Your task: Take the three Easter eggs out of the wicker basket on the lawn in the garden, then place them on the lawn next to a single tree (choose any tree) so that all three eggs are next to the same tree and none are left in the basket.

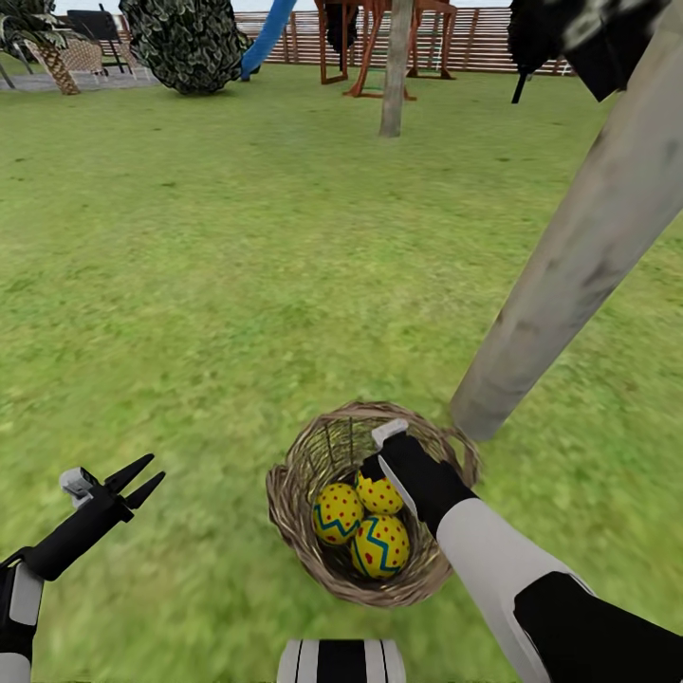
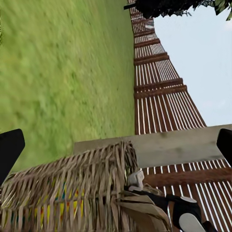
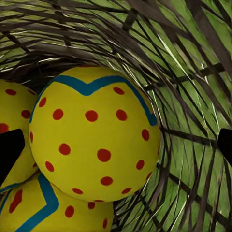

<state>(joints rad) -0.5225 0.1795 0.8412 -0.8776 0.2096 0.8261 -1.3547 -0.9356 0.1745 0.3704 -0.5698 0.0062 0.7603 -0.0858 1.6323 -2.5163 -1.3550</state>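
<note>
Eggs (image 1: 365,522), three of them, yellow with red dots and blue zigzags, are seen bunched together in the basket (image 1: 304,474), which sits on the lawn (image 1: 190,285) just in front of the robot. The right gripper (image 1: 375,465) is lowered into the basket from its far right rim, just above the eggs. In the right wrist view one egg (image 3: 94,135) is framed between the dark tips of the fingers (image 3: 9,152), which are spread wide at either edge with nothing held; two more eggs are pressed against it, and grass is glimpsed through the weave (image 3: 193,72).

The left gripper (image 1: 142,479) is held low over the grass, well left of the basket, its fingers parted with nothing between them. In the left wrist view the basket wall (image 2: 72,188) is seen from the side, with the fence (image 2: 159,96) beyond.

A pale grey trunk (image 1: 579,237) is rooted just beside the basket, at its far right. Farther off, another slim trunk (image 1: 396,66), a dark round bush (image 1: 190,43), a blue slide (image 1: 268,33) and a wooden play set (image 1: 370,47) are lined before the slatted fence.
</note>
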